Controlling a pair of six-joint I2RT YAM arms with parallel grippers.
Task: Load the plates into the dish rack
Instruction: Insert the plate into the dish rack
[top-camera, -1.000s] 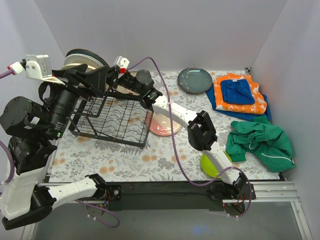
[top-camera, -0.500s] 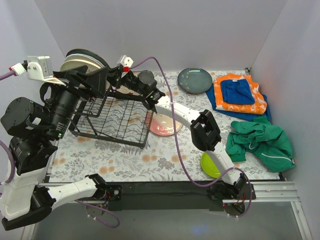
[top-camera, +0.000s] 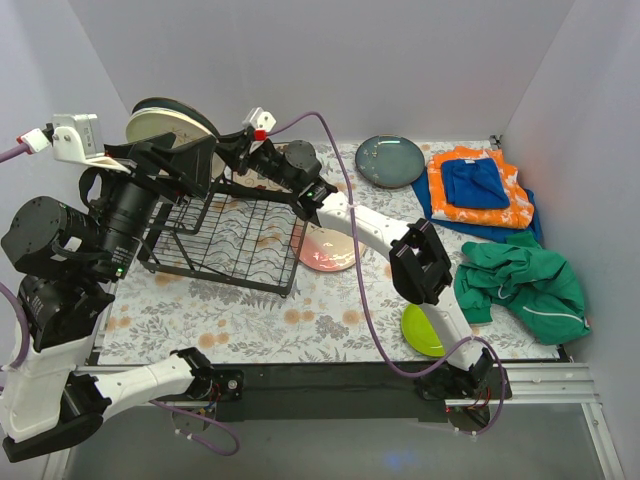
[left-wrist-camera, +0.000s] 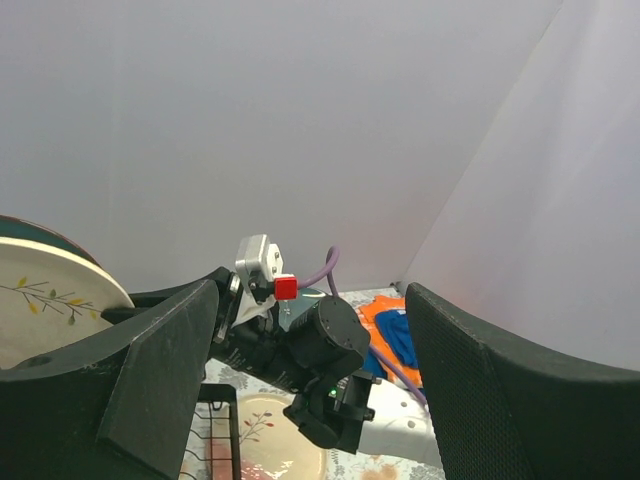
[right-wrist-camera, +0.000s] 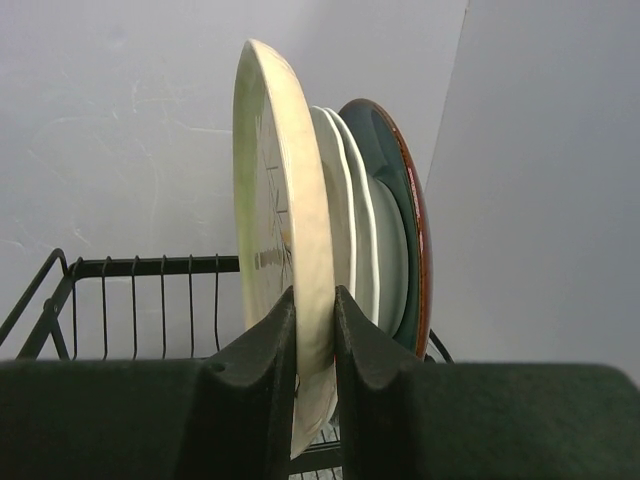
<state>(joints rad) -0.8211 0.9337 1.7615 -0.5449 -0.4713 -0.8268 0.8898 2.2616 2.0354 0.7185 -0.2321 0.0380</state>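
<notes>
Right gripper (right-wrist-camera: 315, 325): pinching the lower rim of the cream round ceramic plate with a leaf sprig (right-wrist-camera: 275, 190), which I hold upright on edge.
Plate position: far left end of the black wire dish rack (top-camera: 235, 235), just beside two white ceramic plates (right-wrist-camera: 345, 210). A dark blue-grey plate with a brown rim (right-wrist-camera: 405, 180) stands behind them.
Seating: my fingers hide the plate's bottom edge, so I cannot tell whether it sits in a slot.
Left gripper (left-wrist-camera: 312, 300): spread wide, holding nothing, raised beside the standing plates.
Table (top-camera: 250, 310): pink-cream plate (top-camera: 325, 250) flat, just right of the rack. Lime green plate (top-camera: 425, 330) near my right arm's base. Second dark blue-grey plate (top-camera: 390, 160) at the far edge.
</notes>
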